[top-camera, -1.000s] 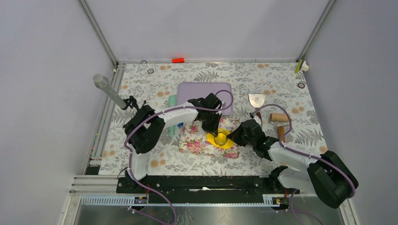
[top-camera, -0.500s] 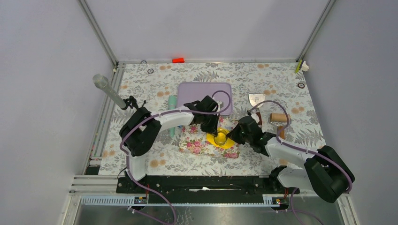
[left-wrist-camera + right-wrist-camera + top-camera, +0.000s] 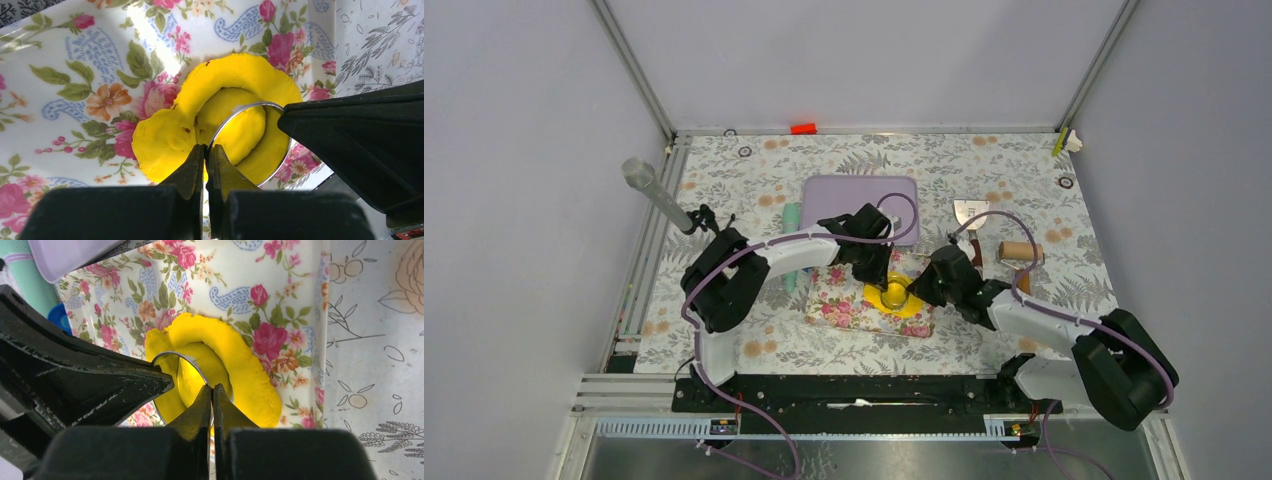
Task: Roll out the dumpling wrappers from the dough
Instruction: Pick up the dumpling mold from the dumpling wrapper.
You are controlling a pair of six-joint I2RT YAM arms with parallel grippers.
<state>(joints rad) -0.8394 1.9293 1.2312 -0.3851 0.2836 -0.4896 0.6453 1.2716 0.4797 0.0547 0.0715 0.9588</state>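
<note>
Yellow dough [image 3: 160,142] flat on floral board [image 3: 75,60], long axis lower-left to upper-right in left wrist view; left gripper [image 3: 206,155], right gripper [image 3: 211,392] clamped tight on metal ring [image 3: 248,104] rim.

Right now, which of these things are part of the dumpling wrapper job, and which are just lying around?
In use: dough, ring cutter, floral mat, left gripper and right gripper, both pinching the cutter's rim.
Lying about: purple tray, scraper, wooden roller, teal tool, clear tube.

Fern-print table [image 3: 754,345], floral mat [image 3: 834,300] at centre, lilac tray [image 3: 836,192] behind it, scraper [image 3: 970,211], wooden roller [image 3: 1019,250] at right
</note>
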